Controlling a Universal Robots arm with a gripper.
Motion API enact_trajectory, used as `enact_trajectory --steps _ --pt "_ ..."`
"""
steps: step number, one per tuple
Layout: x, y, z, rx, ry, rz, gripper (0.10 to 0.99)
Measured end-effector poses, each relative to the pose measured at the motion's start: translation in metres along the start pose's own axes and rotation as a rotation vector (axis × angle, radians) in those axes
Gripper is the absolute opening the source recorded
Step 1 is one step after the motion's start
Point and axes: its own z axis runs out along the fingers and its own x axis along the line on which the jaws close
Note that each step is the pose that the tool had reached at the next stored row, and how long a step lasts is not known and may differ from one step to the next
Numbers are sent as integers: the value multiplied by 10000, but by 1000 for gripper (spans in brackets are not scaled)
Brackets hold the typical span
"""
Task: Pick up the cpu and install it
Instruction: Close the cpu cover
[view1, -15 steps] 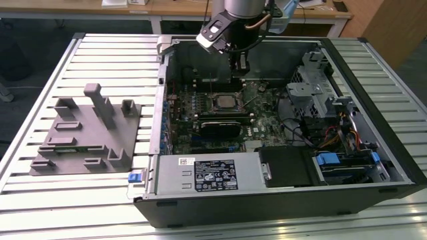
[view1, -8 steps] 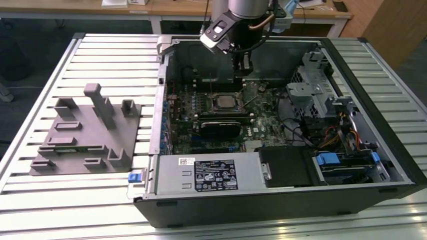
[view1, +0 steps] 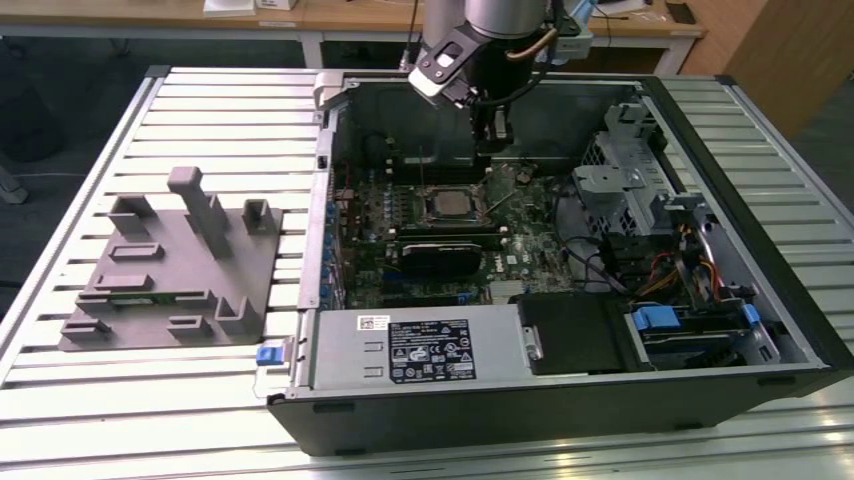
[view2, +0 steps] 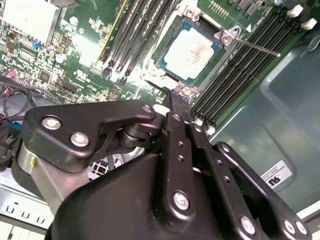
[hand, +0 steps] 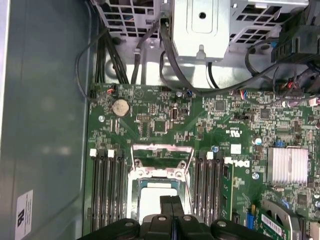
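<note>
While gripper (hand: 171, 201) hovers closed, cpu (view2: 191, 52) pale silver square, seemingly seated flat.

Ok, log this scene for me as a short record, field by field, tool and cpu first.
tool: shut, holding nothing, over the motherboard near the socket corner
cpu: lying flat in the socket, not gripped by the tool
computer case: open, resting on the slatted table
grey fixture: on the table, at the exterior view's left of the case

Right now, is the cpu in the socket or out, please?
In: the cpu lies flat inside the socket frame; the shut gripper holds nothing.
</note>
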Motion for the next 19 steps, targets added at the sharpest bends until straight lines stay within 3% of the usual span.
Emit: enact_trajectory --steps 19 --pt "-3 125 3 1 -1 0 106"
